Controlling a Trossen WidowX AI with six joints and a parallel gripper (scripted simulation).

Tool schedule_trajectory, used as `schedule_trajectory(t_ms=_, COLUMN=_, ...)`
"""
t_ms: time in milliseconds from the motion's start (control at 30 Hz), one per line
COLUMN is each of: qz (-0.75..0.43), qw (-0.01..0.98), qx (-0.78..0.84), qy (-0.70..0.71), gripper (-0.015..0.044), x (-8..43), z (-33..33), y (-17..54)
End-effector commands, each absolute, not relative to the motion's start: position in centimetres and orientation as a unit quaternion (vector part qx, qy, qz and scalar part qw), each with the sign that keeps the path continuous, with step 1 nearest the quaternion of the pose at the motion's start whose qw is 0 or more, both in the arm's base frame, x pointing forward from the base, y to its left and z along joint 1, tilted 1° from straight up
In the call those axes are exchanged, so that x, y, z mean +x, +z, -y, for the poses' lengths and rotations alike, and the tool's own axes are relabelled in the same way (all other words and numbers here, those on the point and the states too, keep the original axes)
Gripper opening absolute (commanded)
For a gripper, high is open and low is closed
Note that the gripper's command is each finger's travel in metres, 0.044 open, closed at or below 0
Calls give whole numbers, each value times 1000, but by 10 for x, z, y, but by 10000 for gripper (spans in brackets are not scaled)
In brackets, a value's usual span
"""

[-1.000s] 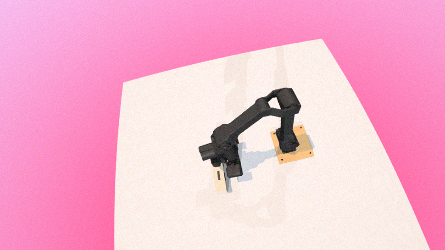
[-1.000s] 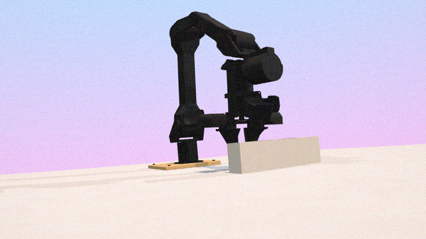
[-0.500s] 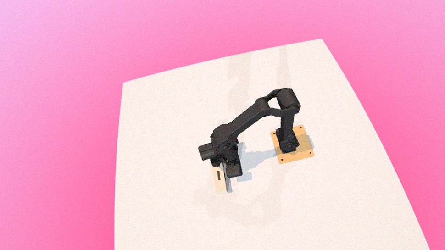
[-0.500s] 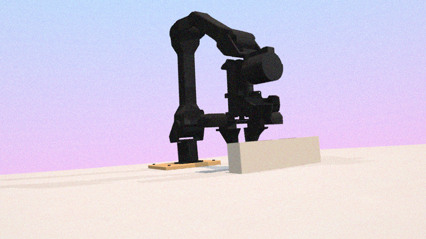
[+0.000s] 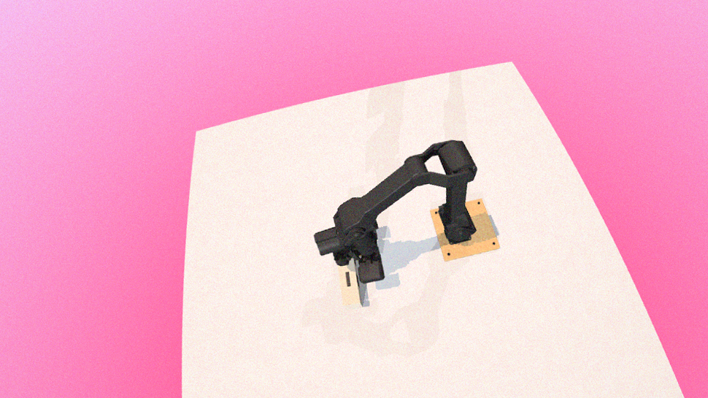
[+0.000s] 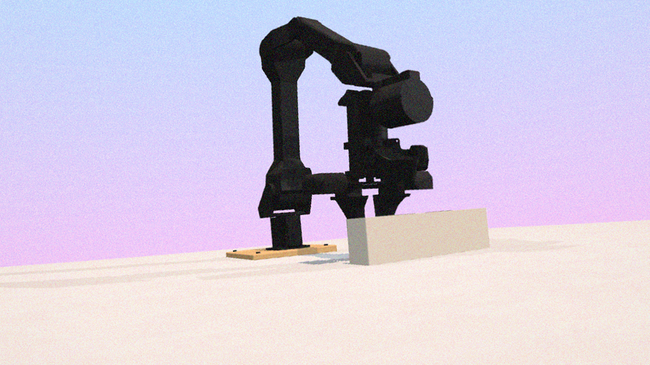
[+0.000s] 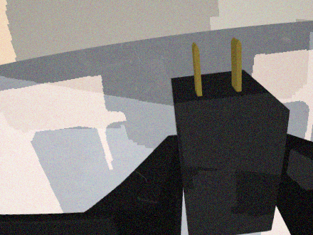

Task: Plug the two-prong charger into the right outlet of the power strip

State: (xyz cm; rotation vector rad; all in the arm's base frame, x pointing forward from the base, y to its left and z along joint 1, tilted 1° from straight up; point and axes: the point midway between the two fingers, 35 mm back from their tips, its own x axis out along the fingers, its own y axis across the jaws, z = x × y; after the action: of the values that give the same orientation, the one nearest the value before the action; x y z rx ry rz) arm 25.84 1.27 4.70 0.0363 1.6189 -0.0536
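From the top view, the black arm stands on a tan base plate and reaches over the pale power strip. Its wrist covers one end of the strip, leaving one dark slot visible; the charger cannot be made out here. The white tabletop carries soft shadows, with a pink surround fading to lilac at the upper corners. In the exterior view, the gripper points down behind the strip, whose near wall hides the fingertips and whatever is between them. The background runs from pink at the horizon to blue above. Only the wrist view shows the black charger, clamped between the gripper's fingers, both brass prongs exposed and outside any outlet. The lower finger parts are cut off by the frame, and the outlets are out of sight.
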Motion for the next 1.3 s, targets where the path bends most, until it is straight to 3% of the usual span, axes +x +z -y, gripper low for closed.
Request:
schedule_trajectory(t_ms=0, qz=-723, qw=690, qx=14, qy=-24, gripper=0, x=260, z=-12, y=47)
schedule_trajectory(t_ms=1267, qz=-723, qw=691, qx=14, qy=-24, gripper=0, x=267, z=-11, y=48)
